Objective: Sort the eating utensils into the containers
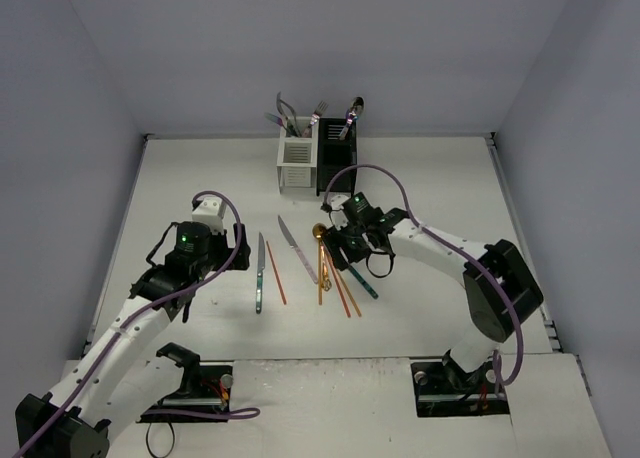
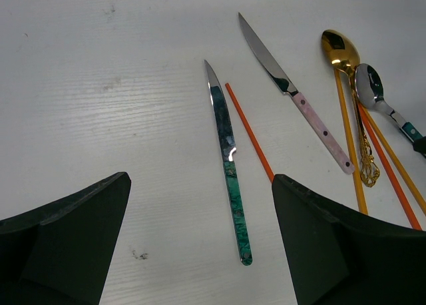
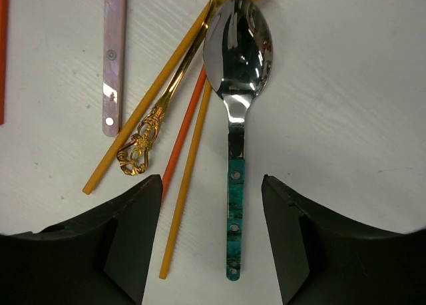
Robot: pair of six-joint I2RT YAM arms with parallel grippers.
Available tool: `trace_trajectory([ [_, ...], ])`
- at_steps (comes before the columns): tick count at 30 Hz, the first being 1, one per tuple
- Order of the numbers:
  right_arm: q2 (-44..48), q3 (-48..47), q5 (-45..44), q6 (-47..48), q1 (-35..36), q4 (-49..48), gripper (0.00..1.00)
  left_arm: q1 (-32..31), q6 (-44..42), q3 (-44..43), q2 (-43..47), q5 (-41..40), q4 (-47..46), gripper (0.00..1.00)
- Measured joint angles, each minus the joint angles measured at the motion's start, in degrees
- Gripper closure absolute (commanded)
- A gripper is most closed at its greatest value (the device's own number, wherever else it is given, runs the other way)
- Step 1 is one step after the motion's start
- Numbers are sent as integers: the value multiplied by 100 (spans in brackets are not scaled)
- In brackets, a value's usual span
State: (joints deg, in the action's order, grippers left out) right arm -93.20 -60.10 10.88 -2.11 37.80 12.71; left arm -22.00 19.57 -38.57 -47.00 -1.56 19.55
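Two grippers sit over the table (image 1: 200,178), both with nothing in hand. Your left gripper (image 2: 200,212) is spread wide, and the teal-handled knife (image 2: 229,158) lies flat between its fingers with an orange chopstick (image 2: 249,132) just beside it. That framing suggests the knife is your left-side pick.

Your right gripper (image 3: 212,198) is also open and not touching anything. Its fingers straddle the handle of the teal-handled spoon (image 3: 237,58), lined up along the spoon's length, so closing should pinch the narrow handle rather than the bowl. Mind the two loose chopsticks (image 3: 186,205) just beside that handle; a finger could catch them on the way in.

Farther out lie the pink-handled knife (image 2: 293,92) and the gold spoon (image 2: 339,48), whose bowl touches the teal-handled spoon's bowl.

At the far wall stand the white caddy (image 1: 297,163) and the black caddy (image 1: 334,158), joined side by side. Several pieces already stick up out of them, so the sorting looks partly done, with about eight items left on the table.
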Motion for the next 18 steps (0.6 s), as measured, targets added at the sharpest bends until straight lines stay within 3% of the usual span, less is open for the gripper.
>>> trace_trajectory([
  [10, -684, 0, -402, -100, 84, 2, 58, 0, 0, 0, 0, 0, 4, 14],
  [18, -866, -31, -527, -78, 86, -8, 62, 0, 0, 0, 0, 0, 19, 14],
])
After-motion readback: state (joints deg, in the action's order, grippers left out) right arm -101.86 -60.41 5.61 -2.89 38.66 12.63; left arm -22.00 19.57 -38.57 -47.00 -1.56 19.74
